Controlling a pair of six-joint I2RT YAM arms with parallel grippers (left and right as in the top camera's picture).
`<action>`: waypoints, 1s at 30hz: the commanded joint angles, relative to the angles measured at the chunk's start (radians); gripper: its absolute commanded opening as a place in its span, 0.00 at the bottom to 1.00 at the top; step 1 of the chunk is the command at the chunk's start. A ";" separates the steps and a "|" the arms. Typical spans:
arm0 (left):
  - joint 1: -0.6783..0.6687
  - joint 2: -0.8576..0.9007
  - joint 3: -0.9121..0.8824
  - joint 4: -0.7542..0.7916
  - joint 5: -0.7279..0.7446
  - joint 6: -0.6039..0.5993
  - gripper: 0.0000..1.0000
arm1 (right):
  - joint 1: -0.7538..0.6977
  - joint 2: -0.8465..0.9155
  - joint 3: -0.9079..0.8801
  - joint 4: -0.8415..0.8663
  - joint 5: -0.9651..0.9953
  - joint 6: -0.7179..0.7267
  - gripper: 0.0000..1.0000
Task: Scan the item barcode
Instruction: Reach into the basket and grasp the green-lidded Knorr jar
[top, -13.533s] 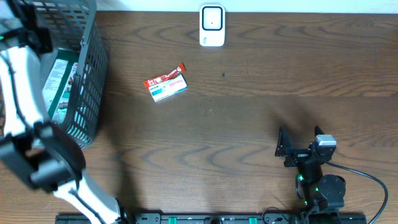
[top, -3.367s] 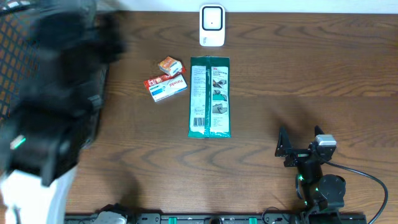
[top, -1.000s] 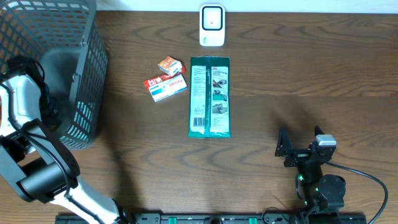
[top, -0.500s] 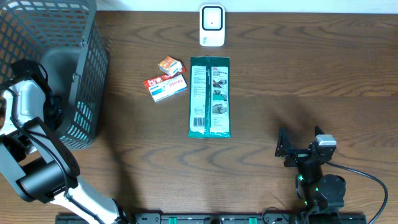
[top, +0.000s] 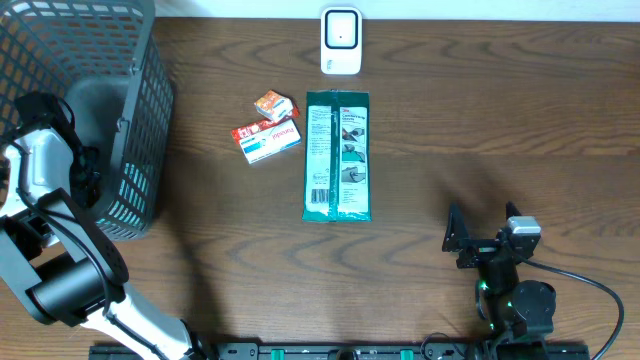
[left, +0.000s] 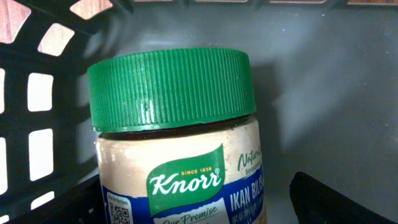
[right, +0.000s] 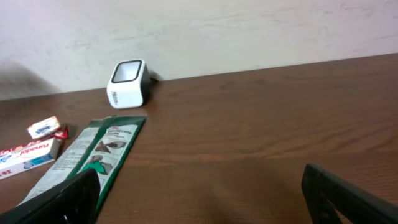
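While the left end effector (left: 199, 208) hangs inside the basket (top: 140, 120) at the left, fingers (left: 339, 200) spread, the green-lidded Knorr jar (left: 180, 162) sits between them. The right end effector (top: 483, 228) rests spread too, near right on the surface.

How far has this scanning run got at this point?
Looks done: a green pouch, a red-and-white box and a small orange packet lie out on the table near the scanner; whether they were scanned is not visible. In hand: the left end effector is inside the basket, open around a Knorr jar, not gripping. Left: lift the jar and scan it.
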 joint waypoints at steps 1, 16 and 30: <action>0.004 0.010 -0.005 0.008 -0.008 0.013 0.90 | -0.005 -0.003 -0.001 -0.004 -0.004 0.010 0.99; 0.004 0.010 -0.040 0.033 -0.010 0.014 0.90 | -0.005 -0.003 -0.001 -0.004 -0.004 0.010 0.99; 0.004 0.010 -0.040 0.032 -0.010 0.021 0.73 | -0.005 -0.003 -0.001 -0.004 -0.004 0.010 0.99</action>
